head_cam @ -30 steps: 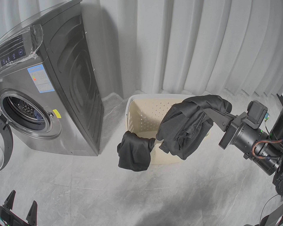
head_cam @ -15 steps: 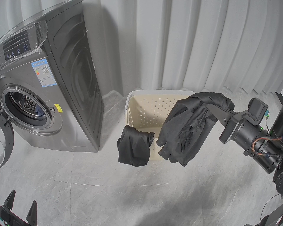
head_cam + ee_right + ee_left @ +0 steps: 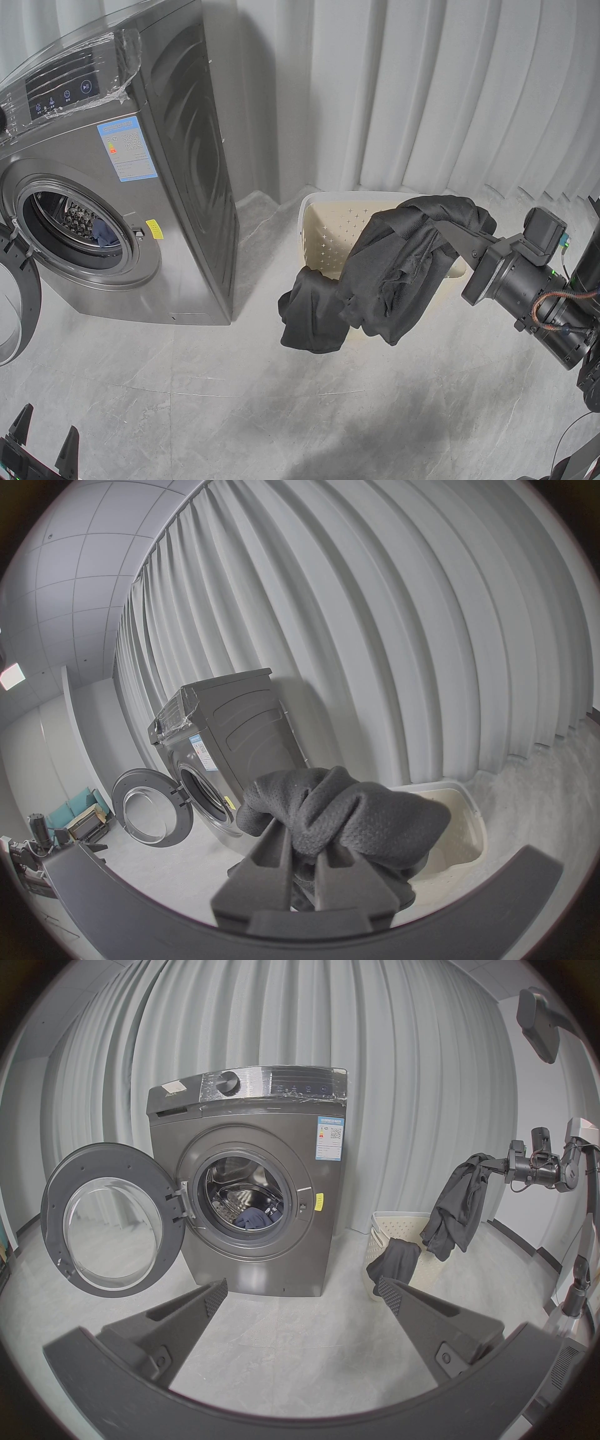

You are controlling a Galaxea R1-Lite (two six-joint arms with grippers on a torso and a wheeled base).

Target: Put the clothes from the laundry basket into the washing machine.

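My right gripper is shut on a black garment, which hangs in the air over the cream laundry basket. In the right wrist view the garment bunches over the right gripper. A second black garment is draped over the basket's front rim. The grey washing machine stands to the left with its round door swung open. A blue cloth lies in the drum. My left gripper is open and low, facing the machine, with nothing in the gripper.
White curtains close off the back behind the basket and machine. The grey tiled floor between me, the machine and the basket is open. The open door juts out to the machine's left.
The head view has swung, so the machine and basket now sit further right in it. The held garment has shifted towards the basket's front left and now overlaps the draped one.
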